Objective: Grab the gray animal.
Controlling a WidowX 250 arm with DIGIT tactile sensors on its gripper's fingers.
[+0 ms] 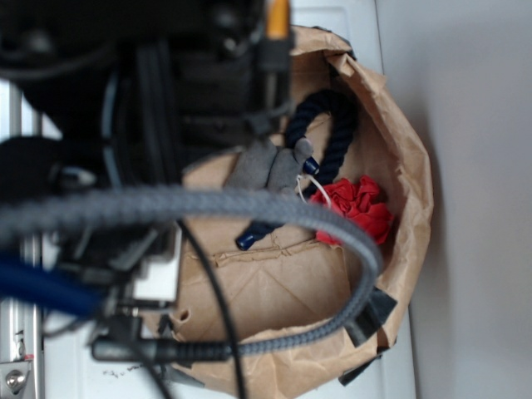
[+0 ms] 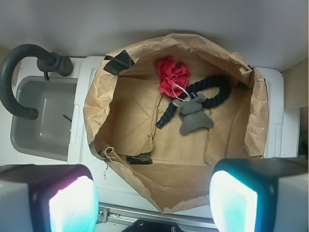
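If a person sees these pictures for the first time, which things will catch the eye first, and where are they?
The big crumpled brown paper bag lying open on the white counter fills the wrist view. At its far side lie a bright red cloth ball, a dark rope curved beside it, and the gray animal lying partly on the rope. The open pincer hangs above the near edge, with a gray sink at the left.

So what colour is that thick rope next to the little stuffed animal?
Dark navy blue; the rope shows best in the wrist view.
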